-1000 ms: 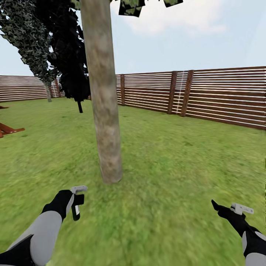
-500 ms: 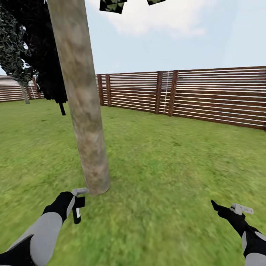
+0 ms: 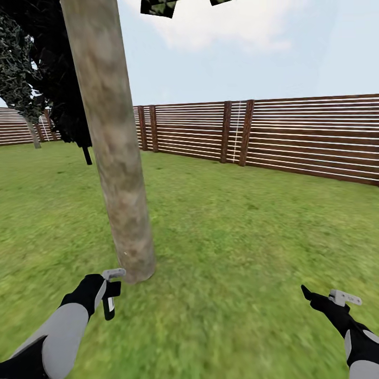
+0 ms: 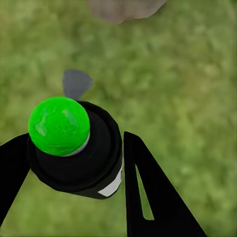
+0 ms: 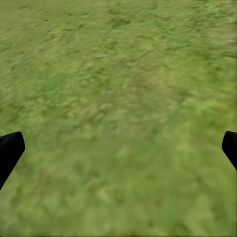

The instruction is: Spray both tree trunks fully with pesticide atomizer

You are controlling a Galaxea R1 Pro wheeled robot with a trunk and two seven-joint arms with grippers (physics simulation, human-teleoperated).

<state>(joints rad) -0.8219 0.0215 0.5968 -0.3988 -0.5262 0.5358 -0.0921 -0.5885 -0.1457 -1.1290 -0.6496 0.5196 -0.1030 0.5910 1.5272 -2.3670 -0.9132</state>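
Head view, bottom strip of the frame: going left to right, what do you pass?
Left tool shut on the pesticide atomizer → base of the pale tree trunk → bare lawn → right tool, empty.

Tree trunk at left of the head view, arms low at both corners

The trunk (image 3: 113,142) rises from the lawn (image 3: 237,237) through the left of frame; the left gripper (image 3: 110,295), holding the atomizer (image 3: 109,301), sits just below its base at lower left. The right gripper (image 3: 310,296) lies at lower right, well apart. The fence (image 3: 295,137) runs behind across mid-frame; darker trees (image 3: 63,100) stand upper left, behind the trunk.
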